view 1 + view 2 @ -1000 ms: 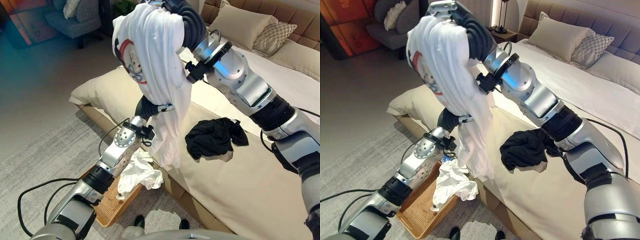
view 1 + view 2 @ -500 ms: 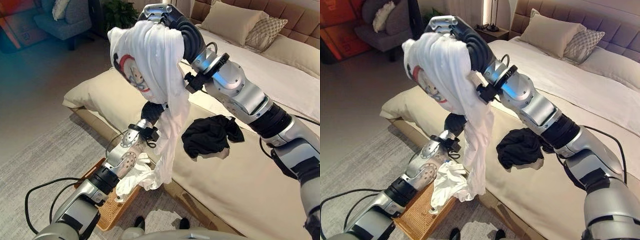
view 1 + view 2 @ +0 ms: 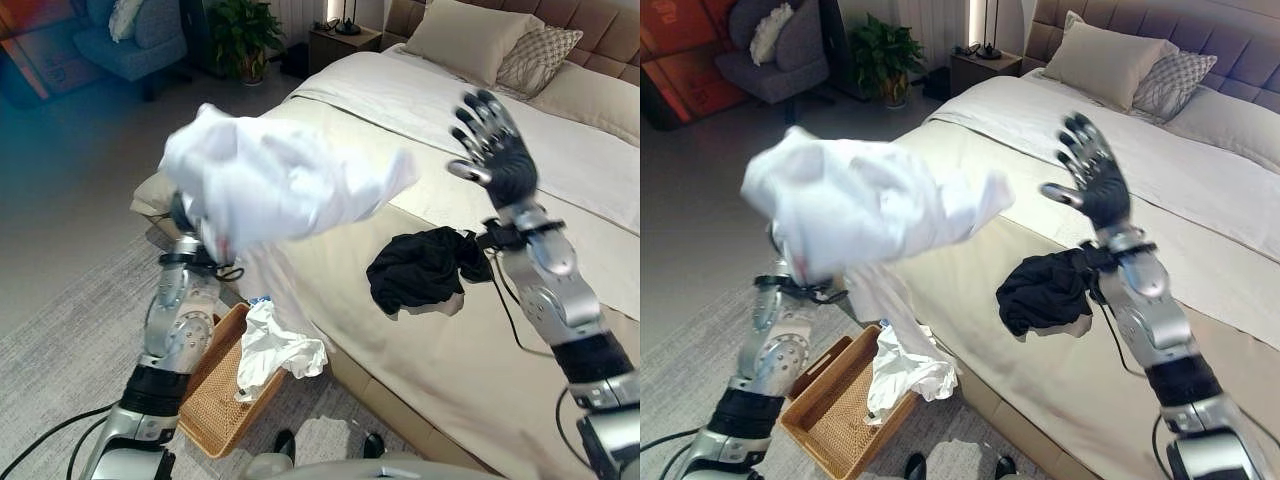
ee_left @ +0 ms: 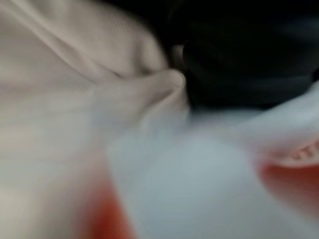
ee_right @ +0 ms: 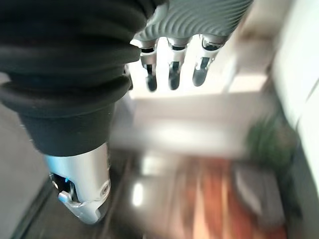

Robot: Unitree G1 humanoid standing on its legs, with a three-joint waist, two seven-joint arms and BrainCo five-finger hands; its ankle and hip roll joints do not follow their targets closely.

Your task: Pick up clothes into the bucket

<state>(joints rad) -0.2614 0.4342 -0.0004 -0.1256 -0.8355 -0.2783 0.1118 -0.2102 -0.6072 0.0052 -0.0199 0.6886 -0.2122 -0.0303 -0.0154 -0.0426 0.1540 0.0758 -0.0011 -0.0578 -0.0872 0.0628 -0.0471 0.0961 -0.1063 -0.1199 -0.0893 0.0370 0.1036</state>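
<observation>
Left eye view, near to far: wicker basket (image 3: 205, 400) on the floor at the bed's (image 3: 480, 370) near edge, a crumpled white garment (image 3: 275, 350) draped over its rim, half in, half out. Above it the left arm stands up with the white T-shirt (image 3: 270, 185) bunched and blurred over the left hand (image 3: 790, 262); fingers buried in cloth, so grip can't be read. Half a second ago the right hand held the shirt high; now the right hand (image 3: 490, 150) is clear of it, raised over the bed, fingers spread, holding nothing. I read that as a handover or a fling toward the basket. The shirt is a wadded lump with a red print. A black garment (image 3: 425, 270) lies near the bed's near edge, untouched.
</observation>
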